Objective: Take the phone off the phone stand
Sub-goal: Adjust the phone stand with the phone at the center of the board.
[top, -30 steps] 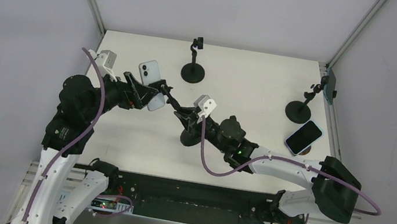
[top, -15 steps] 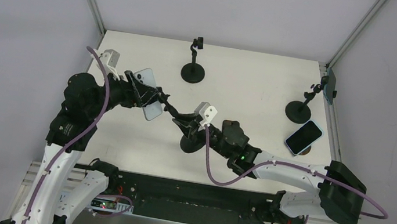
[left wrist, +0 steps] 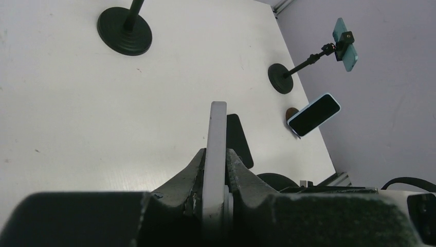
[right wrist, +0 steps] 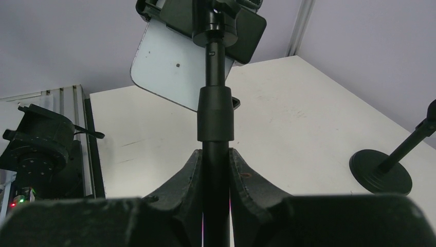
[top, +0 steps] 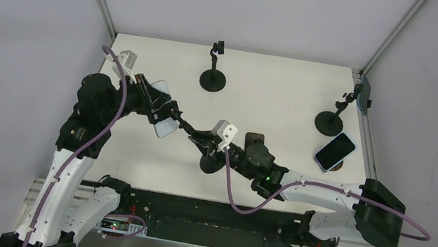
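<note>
white table (top: pixel 284 100), grey walls (top: pixel 252 5). the left gripper (left wrist: pixel 216 157) is clamped on the edge of the phone (left wrist: pixel 217 123), which sits in the clamp of the phone stand (right wrist: pixel 215 113). the right gripper (right wrist: pixel 215 160) squeezes its pole.

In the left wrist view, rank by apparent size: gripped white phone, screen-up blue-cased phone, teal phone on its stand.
1. white phone, nearest the camera, so inflated
2. blue-cased phone
3. teal phone

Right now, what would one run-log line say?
left gripper: shut on phone | right gripper: shut on stand | phone: not yet off stand
</note>
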